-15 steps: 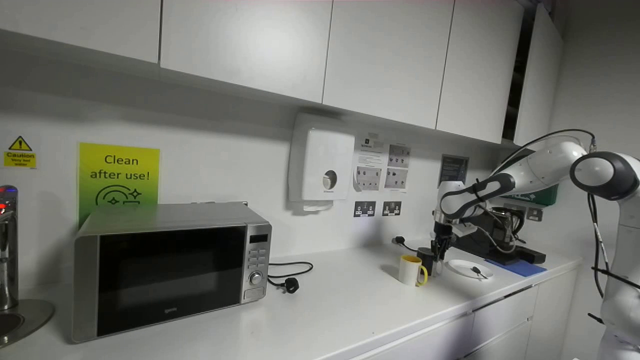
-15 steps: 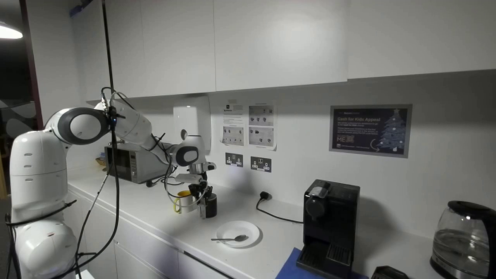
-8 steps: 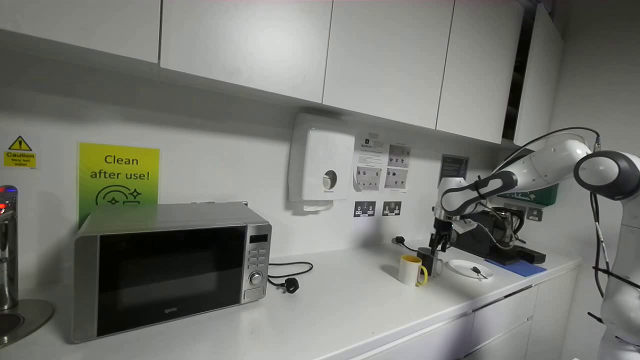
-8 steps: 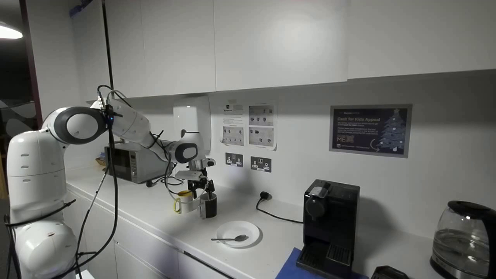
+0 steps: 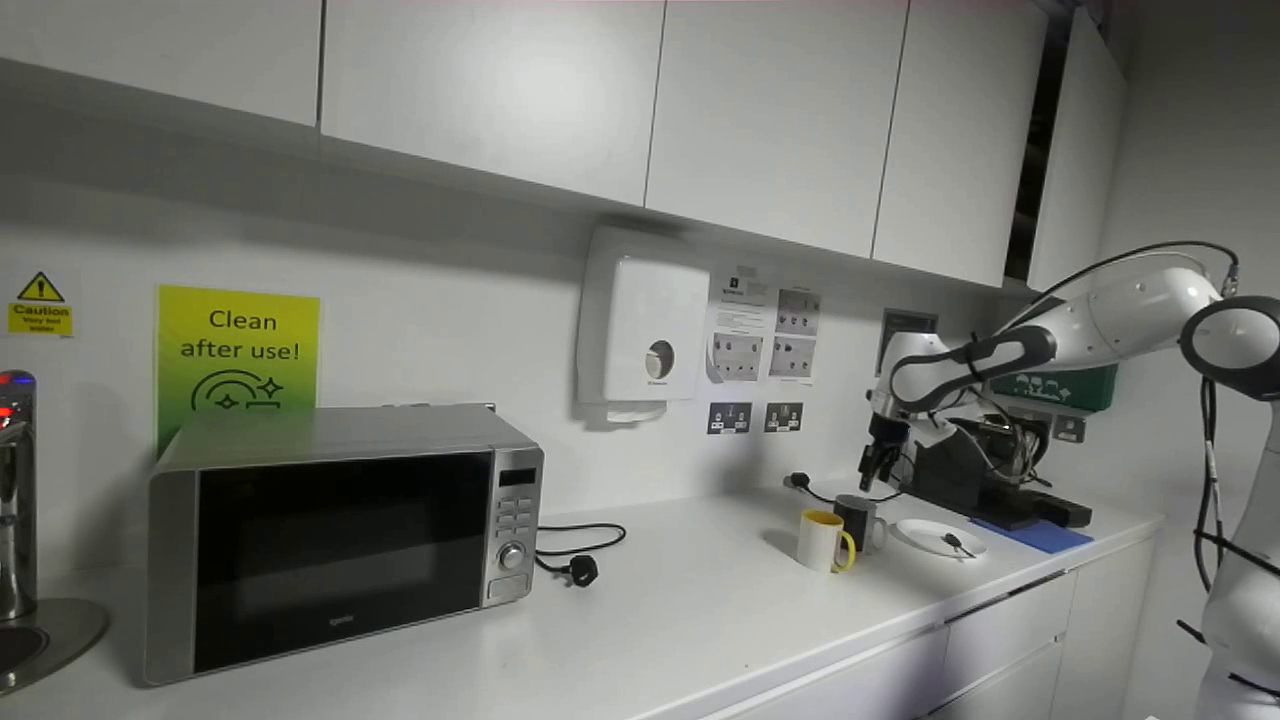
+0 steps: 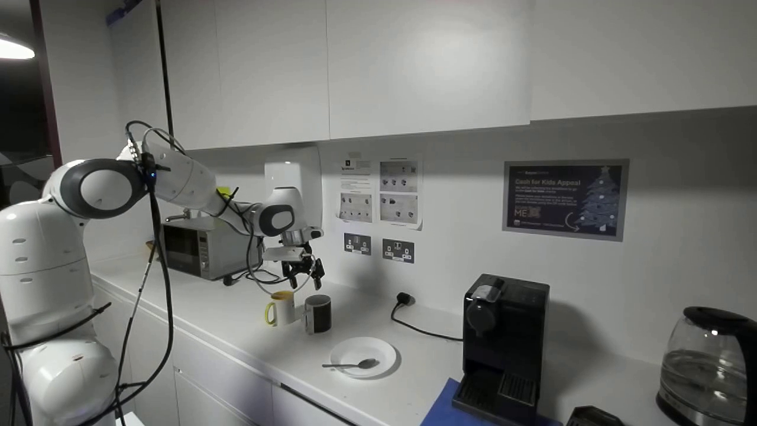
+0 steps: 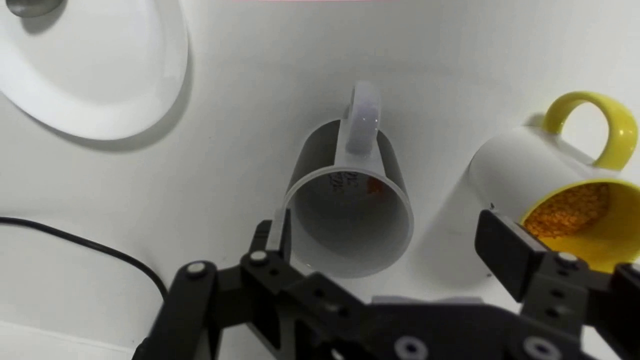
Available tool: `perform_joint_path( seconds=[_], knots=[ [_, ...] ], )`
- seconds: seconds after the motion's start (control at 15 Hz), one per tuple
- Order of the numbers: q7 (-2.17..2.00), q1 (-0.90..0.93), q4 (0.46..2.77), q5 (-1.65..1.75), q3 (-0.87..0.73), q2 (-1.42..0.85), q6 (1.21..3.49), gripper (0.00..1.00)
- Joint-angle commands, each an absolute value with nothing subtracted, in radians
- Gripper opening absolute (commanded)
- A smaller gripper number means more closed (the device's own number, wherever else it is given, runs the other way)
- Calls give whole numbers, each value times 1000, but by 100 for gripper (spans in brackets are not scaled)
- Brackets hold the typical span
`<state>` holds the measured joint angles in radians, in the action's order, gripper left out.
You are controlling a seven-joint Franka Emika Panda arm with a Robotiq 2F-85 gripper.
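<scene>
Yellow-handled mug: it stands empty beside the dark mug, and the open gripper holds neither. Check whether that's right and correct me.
Not empty: the wrist view shows orange grains inside the yellow-handled mug. The rest is right: it stands beside the dark mug, and the open gripper holds neither.

My arm [image 6: 189,177] is mostly glossy white shell, curvy all over, with a fat dark grey ring [image 6: 70,186] around a round white cap [image 6: 109,185] and a smaller dark ring [image 6: 264,219] closer to my claw [image 6: 305,284]. Got little grey oval marks [image 6: 19,241] down one side and a tiny blue light [image 6: 152,175] too. Cables [image 6: 170,307] are kinda messy tbh: black ones, strapped on with black zip ties [image 6: 101,310], ends poking out. The claw itself is black and chunky, with round silvery screw heads [image 7: 411,347] and pale grey strips [image 7: 520,231] along the fingers [image 7: 504,255].
</scene>
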<state>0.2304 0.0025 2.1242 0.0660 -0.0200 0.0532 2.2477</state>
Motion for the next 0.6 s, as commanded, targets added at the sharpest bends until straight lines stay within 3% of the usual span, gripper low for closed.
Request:
perform_joint_path(
  seconds=[0.0, 0.53],
  knots=[
    [266, 5, 2148, 52, -16, 124, 2208, 100],
    [273, 29, 2191, 42, -8, 225, 2152, 100]
  ],
)
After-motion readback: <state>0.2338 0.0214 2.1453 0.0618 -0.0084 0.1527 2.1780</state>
